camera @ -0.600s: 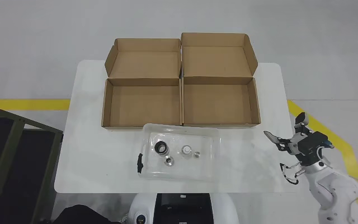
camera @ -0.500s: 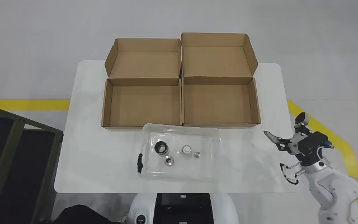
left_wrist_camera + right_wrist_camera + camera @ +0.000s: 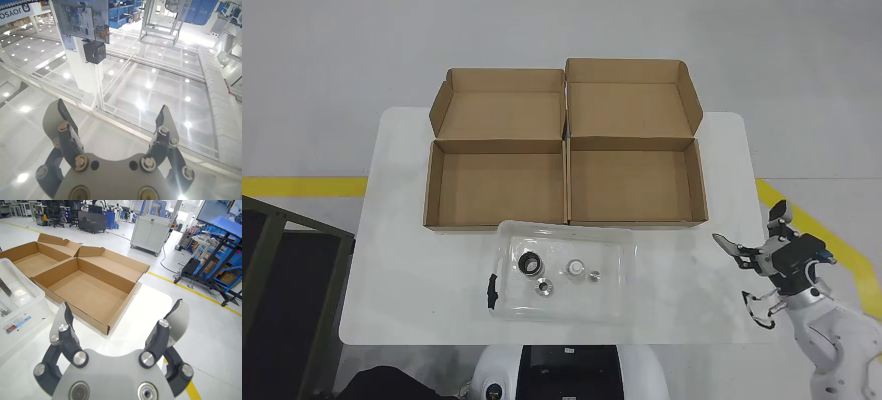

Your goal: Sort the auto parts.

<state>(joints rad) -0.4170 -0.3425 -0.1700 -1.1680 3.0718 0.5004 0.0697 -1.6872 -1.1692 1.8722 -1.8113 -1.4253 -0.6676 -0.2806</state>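
In the lower middle of the top view, the auto parts [image 3: 531, 265] sit unsorted in a clear tub [image 3: 614, 300].
They look like small metal rings and bushes: stiff, dense, probably slick, so best pinched across the outer rim. The right gripper [image 3: 733, 268] hangs by the table's right edge with its jaws spread wide. The left gripper [image 3: 111, 106] is just as wide, facing a ceiling.

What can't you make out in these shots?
- Top view: the small parts in the clear bin are too small to identify.
- Top view: the black piece at the bin's edge, likewise.
- Right wrist view: the picture edge cuts off the bin, hiding most contents.
- Left wrist view: it faces the ceiling, so that arm's position is unclear.
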